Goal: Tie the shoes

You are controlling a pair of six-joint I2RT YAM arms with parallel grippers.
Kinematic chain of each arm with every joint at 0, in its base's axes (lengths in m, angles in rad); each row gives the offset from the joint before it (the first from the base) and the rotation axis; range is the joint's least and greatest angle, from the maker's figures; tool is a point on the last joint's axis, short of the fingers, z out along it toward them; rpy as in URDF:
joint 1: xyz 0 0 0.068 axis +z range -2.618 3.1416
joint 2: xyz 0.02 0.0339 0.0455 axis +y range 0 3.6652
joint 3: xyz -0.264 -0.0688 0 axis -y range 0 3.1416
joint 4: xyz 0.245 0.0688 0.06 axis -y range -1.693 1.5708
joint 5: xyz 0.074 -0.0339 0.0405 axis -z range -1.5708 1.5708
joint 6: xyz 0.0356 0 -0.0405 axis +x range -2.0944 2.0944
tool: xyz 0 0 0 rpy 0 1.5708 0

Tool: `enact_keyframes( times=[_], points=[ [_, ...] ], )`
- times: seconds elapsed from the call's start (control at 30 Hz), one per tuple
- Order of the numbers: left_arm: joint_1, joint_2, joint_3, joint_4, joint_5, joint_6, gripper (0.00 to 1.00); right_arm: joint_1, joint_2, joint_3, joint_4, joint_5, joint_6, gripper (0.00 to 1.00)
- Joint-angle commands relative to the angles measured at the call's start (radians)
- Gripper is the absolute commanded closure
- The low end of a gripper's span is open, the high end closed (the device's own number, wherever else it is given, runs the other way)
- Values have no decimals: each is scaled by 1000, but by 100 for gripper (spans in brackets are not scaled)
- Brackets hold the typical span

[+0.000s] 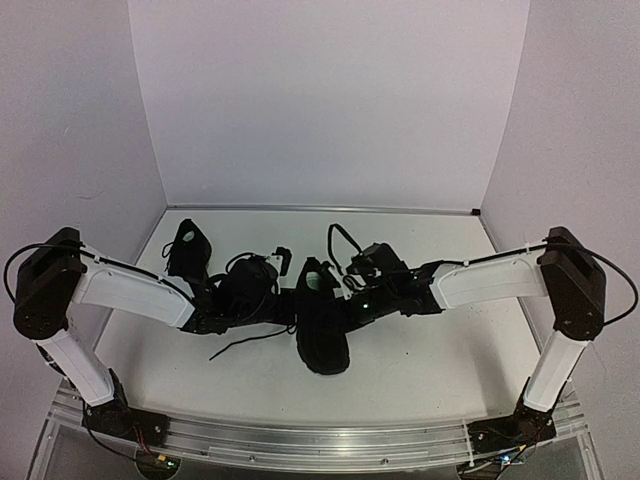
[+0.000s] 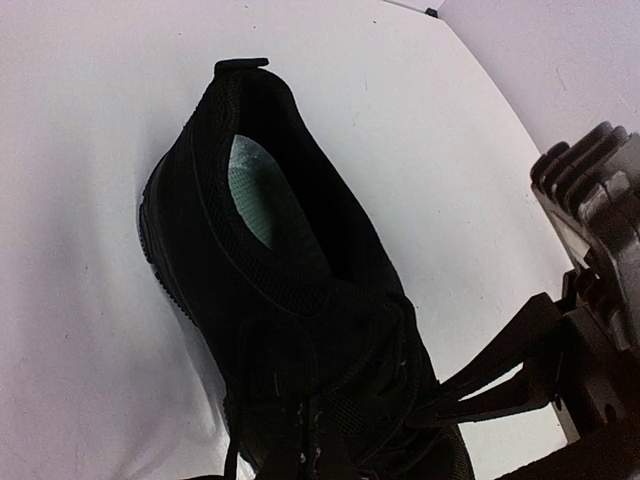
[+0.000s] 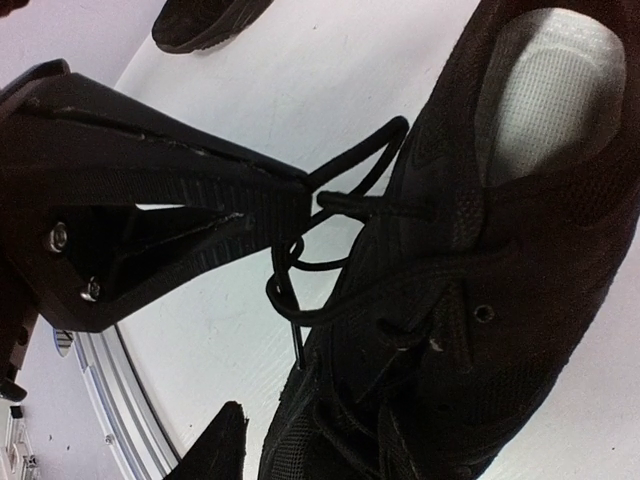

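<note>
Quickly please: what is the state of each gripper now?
Left gripper: closed, pinching a lace of the shoe.
Right gripper: beside the shoe; open or closed cannot be told.

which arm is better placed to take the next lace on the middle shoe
Probably right: the left pincer is shut on a lace loop of the middle shoe, while the right pincer sits beside that shoe with nothing clearly held.

White tabletop (image 1: pixel 420 370) inside pale lilac walls (image 1: pixel 330 100), aluminium rail (image 1: pixel 320 440) in front
</note>
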Motion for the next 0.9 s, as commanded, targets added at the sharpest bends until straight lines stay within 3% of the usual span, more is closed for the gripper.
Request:
enact_keyframes(
  times=[0.0,0.87],
  points=[
    [-2,0,46,2,16,-14,100,15,36,46,18,-38,-24,57],
    [6,6,61,-4,39,-19,100,20,-96,83,-40,21,-70,66]
  ],
)
